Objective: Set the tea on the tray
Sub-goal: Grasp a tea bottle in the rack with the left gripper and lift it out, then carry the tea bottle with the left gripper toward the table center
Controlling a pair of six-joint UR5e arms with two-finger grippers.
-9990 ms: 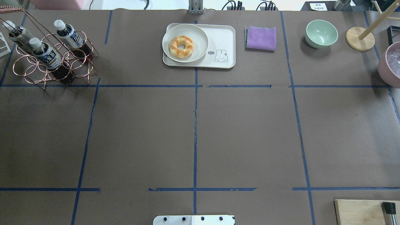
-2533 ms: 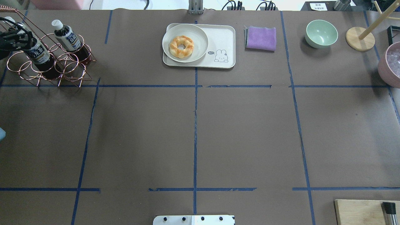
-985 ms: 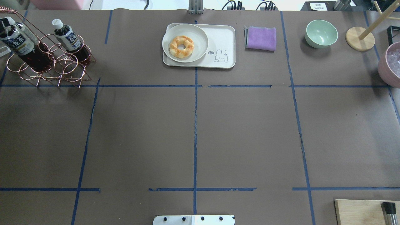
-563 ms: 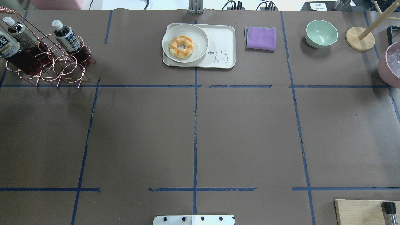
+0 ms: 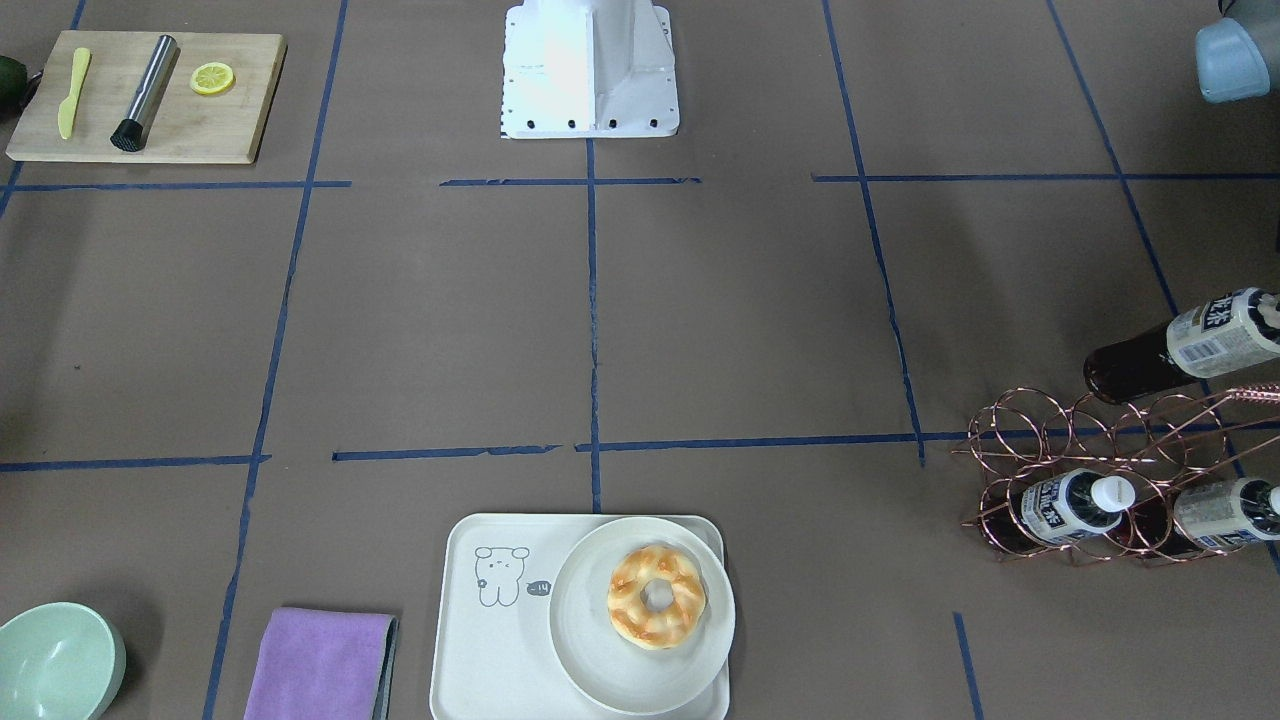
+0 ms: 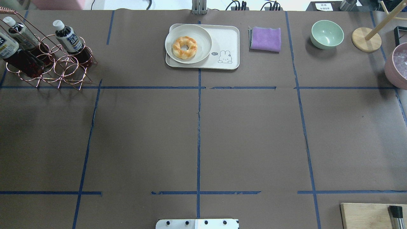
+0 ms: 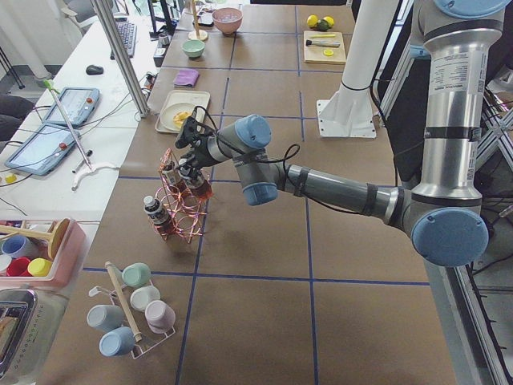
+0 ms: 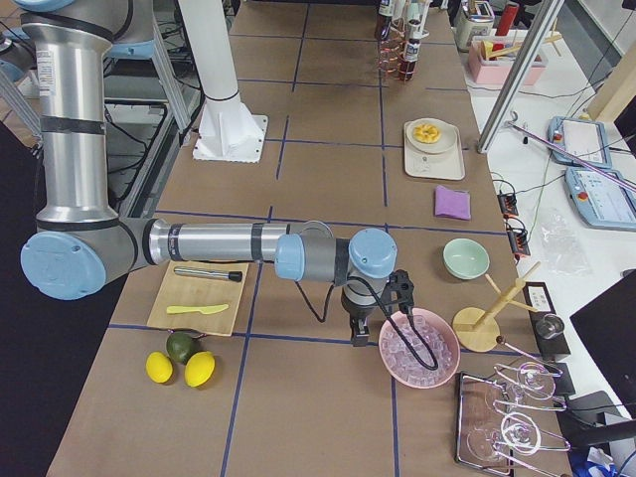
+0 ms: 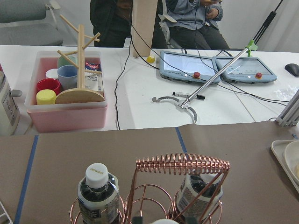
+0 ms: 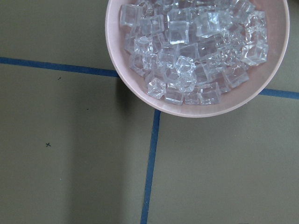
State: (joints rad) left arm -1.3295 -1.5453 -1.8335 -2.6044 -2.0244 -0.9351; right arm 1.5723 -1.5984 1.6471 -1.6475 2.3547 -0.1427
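Now tea (image 5: pixel 1180 345) lifted from copper rack (image 5: pixel 1110 440), unlike earlier, left claw (image 7: pixel 189 157), right claw (image 8: pixel 356 333) grip unclear.

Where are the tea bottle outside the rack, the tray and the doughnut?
tea bottle (image 5: pixel 1185 347): front-facing view, lower end of its label.
tray (image 5: pixel 490 655): front-facing view, bare floor near its left end.
doughnut (image 5: pixel 628 600): front-facing view, left side of its ring.

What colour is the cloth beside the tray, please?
The cloth is purple, clearest in the overhead view.
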